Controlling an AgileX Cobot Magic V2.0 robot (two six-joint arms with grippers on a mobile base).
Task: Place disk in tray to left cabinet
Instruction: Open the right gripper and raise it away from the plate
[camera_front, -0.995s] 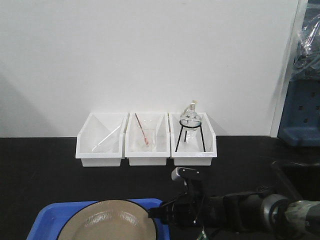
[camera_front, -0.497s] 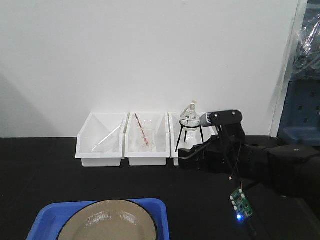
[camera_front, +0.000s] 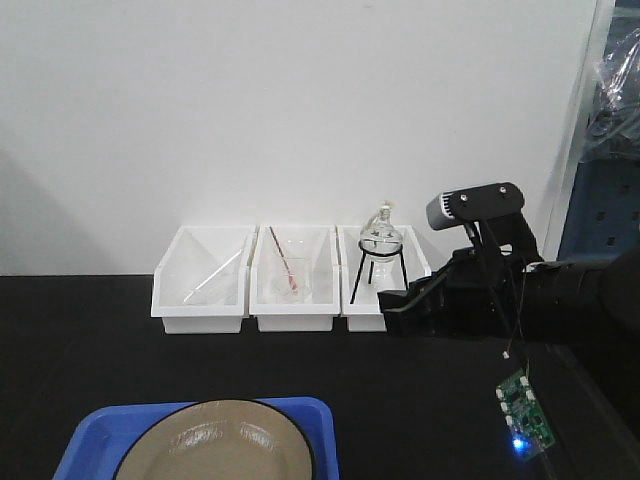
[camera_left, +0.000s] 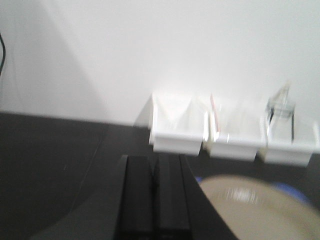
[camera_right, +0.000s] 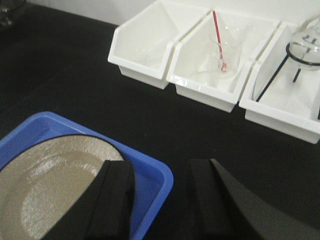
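The tan disk (camera_front: 232, 442) lies inside the blue tray (camera_front: 95, 442) on the black table (camera_front: 100, 350), at the near edge of my front view. My right gripper (camera_right: 159, 167) hangs over the table to the tray's right, fingers spread and empty. My left gripper (camera_left: 152, 160), blurred, shows its fingers pressed together on nothing.

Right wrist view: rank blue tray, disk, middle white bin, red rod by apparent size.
1. blue tray: largest, though cropped by the frame.
2. disk: nearly as wide as the tray, also cropped.
3. middle white bin: sits farther from the camera, so true size unsure.
4. red rod: smallest.
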